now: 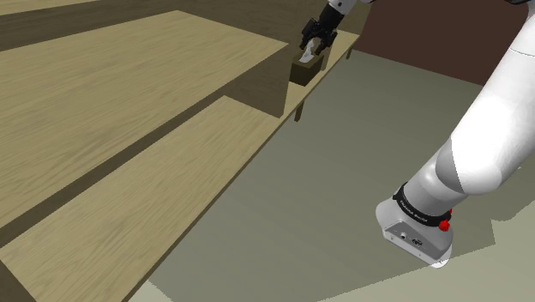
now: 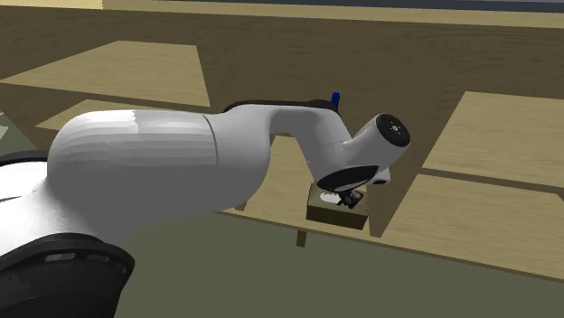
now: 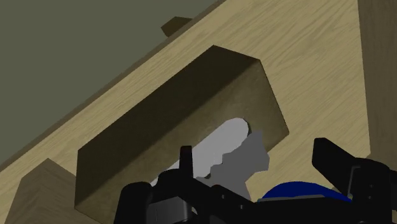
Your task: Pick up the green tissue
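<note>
The gripper (image 3: 254,156) hangs just above the tissue box (image 3: 159,127) with its fingers spread apart and nothing held. A pale grey tissue (image 3: 226,143) sticks up out of the box's top opening between the fingers, nearer one than the other. The box is dark olive-brown and sits on the wooden surface (image 3: 305,57), with the surface's edge close beside the box and the floor (image 3: 63,51) beyond it.

The likeliest failure is closing on the loose sheet alone, which would slide out and leave the box behind. An off-centre descent could also land a finger on the box's top and shove the box over that edge.
</note>
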Action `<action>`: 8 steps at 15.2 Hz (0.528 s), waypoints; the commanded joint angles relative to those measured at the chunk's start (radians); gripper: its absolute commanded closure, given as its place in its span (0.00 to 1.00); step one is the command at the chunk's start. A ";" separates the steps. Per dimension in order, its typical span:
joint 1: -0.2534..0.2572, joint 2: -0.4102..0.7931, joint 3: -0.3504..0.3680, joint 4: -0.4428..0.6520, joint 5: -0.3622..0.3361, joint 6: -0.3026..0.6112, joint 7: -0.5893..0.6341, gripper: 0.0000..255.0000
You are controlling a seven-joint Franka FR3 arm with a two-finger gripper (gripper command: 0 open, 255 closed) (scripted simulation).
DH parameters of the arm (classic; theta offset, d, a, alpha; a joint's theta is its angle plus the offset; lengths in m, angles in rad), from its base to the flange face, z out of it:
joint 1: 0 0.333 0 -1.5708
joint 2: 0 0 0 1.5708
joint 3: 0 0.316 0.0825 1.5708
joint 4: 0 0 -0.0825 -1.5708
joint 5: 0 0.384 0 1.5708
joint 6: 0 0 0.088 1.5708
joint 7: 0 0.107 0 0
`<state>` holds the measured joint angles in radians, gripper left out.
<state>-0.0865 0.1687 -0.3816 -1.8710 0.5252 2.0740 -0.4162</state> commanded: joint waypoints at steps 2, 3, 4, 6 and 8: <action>-0.001 0.001 0.000 -0.007 0.003 0.007 -0.006 1.00; -0.001 0.002 0.000 -0.006 0.003 0.007 -0.006 1.00; -0.001 0.002 0.000 -0.006 0.003 0.007 -0.006 1.00; 0.000 0.000 0.000 -0.007 0.002 0.007 -0.004 1.00; -0.001 0.001 -0.001 -0.001 0.001 0.002 -0.003 1.00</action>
<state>-0.0818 0.1636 -0.3752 -1.8730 0.5301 2.0737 -0.4193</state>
